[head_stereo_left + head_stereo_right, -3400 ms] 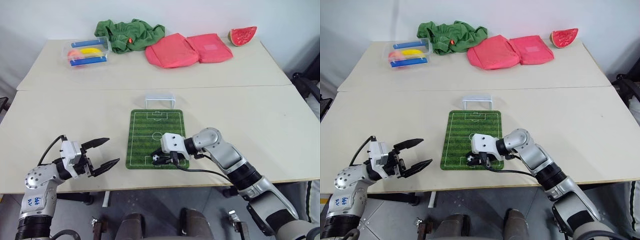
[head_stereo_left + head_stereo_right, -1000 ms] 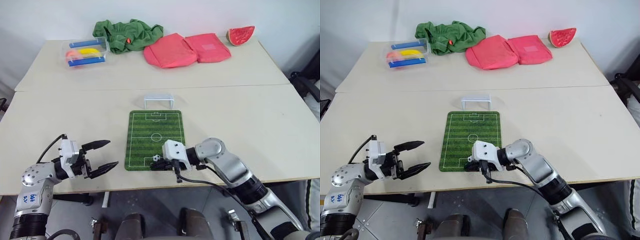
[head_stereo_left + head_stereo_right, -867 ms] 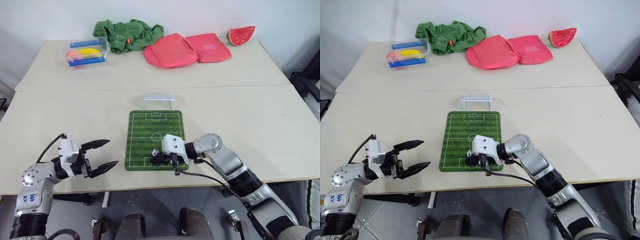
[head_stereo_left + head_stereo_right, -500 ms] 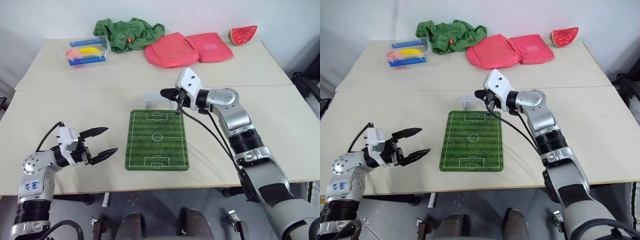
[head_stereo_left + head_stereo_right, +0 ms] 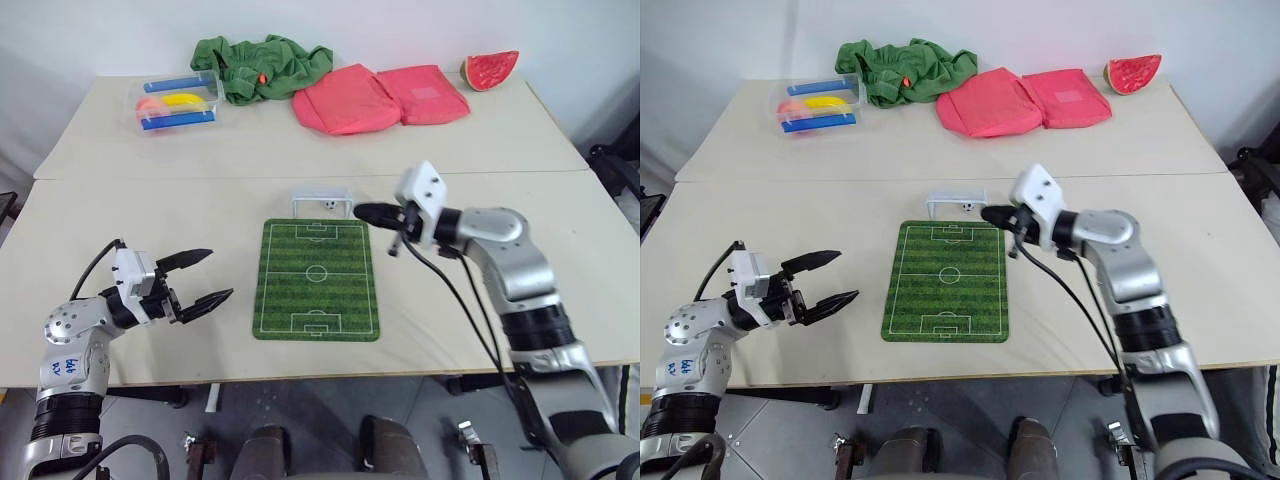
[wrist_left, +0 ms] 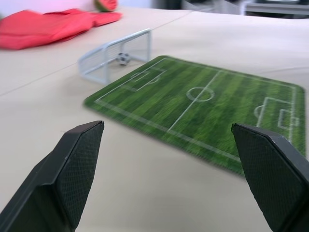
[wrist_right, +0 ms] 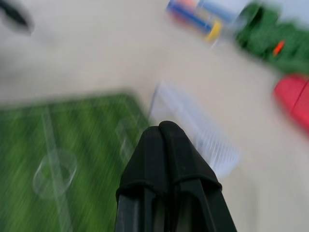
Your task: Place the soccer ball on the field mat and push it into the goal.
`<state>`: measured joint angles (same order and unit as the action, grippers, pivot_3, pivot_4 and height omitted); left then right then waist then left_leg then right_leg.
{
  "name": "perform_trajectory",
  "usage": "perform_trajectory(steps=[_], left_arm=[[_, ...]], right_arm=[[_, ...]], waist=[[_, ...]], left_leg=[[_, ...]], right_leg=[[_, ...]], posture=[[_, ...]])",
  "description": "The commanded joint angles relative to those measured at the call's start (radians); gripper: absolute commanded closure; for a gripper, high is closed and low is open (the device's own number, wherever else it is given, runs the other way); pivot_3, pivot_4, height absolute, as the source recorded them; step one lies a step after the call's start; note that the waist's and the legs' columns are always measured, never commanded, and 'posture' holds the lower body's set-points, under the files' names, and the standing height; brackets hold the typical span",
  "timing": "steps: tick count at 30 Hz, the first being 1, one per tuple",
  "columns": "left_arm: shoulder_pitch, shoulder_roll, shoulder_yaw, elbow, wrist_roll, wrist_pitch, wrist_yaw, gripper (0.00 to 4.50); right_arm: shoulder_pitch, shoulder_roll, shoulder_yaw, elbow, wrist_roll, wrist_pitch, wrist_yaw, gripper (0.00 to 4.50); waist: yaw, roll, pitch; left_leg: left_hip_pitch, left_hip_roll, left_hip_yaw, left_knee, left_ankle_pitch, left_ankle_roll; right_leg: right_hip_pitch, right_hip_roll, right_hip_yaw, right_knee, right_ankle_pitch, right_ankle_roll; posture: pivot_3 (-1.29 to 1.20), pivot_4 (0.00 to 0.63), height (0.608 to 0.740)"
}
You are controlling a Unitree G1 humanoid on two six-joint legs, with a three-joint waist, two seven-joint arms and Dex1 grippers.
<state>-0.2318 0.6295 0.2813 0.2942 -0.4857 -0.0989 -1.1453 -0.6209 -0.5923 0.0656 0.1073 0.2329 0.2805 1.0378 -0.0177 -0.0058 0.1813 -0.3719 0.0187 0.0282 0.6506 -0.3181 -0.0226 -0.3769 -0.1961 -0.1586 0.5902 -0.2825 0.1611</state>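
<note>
From the head: soccer ball (image 5: 329,206) inside the goal (image 5: 321,201) at the field mat (image 5: 316,278)'s far end; right gripper (image 5: 362,212) pressed closed beside the goal, left gripper (image 5: 206,277) spread wide, empty. At the left wrist: ball under the goal frame. At the right wrist: fingers (image 7: 166,154) together.

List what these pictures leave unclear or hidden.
- Ball: tiny in the eye views; whether it touches the goal's netting is unclear.
- Box contents: too small to identify in the eye views.
- Right wrist view: blurred; the shut right end effector covers part of the goal, hiding the ball.
- Mat: its near edge is hidden behind a left end effector finger.
</note>
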Motion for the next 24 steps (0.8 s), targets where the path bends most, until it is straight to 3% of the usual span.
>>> perform_trajectory(steps=[1, 7, 11, 18, 24], left_arm=[[0.003, 0.013, 0.059, 0.013, -0.021, -0.009, 0.026, 0.00], [0.029, 0.035, 0.133, 0.055, -0.031, -0.002, 0.052, 0.00], [0.056, 0.048, 0.168, 0.060, -0.045, 0.025, 0.056, 0.00], [0.126, 0.061, 0.220, 0.027, -0.069, 0.061, 0.057, 0.00], [0.153, 0.074, 0.259, 0.006, -0.067, 0.057, 0.079, 0.00]], right_arm=[[0.038, -0.070, -0.084, 0.036, 0.060, -0.080, 0.096, 3.56], [0.077, -0.165, -0.145, 0.345, 0.057, -0.278, 0.240, 1.60], [0.043, -0.168, -0.175, 0.508, 0.068, -0.402, 0.316, 0.35], [0.027, -0.191, -0.213, 0.647, 0.069, -0.477, 0.368, 0.35], [0.106, -0.195, -0.253, 0.586, 0.076, -0.474, 0.311, 0.35]], waist=[[-0.004, 0.000, 0.000], [-0.014, 0.000, 0.000], [-0.014, 0.000, 0.000], [-0.012, 0.000, 0.000], [-0.008, 0.000, 0.000]], left_leg=[[0.000, 0.000, 0.000, 0.000, 0.000, 0.000], [0.002, 0.001, 0.003, 0.000, 0.000, 0.000], [0.003, 0.001, 0.004, 0.000, 0.000, 0.000], [0.003, 0.002, 0.004, 0.002, 0.000, 0.000], [0.002, 0.002, 0.004, 0.002, 0.000, 0.000]], right_leg=[[0.000, 0.000, 0.000, 0.000, 0.000, 0.000], [0.000, 0.000, 0.002, 0.001, 0.000, 0.000], [0.000, 0.000, 0.002, 0.001, 0.000, 0.000], [0.000, 0.000, 0.002, 0.001, 0.000, 0.000], [0.000, 0.000, 0.002, 0.001, 0.000, 0.000]], posture=[[0.00, 0.150, 0.740], [0.00, 0.150, 0.740], [0.00, 0.150, 0.740], [0.00, 0.150, 0.740], [0.00, 0.150, 0.740]])
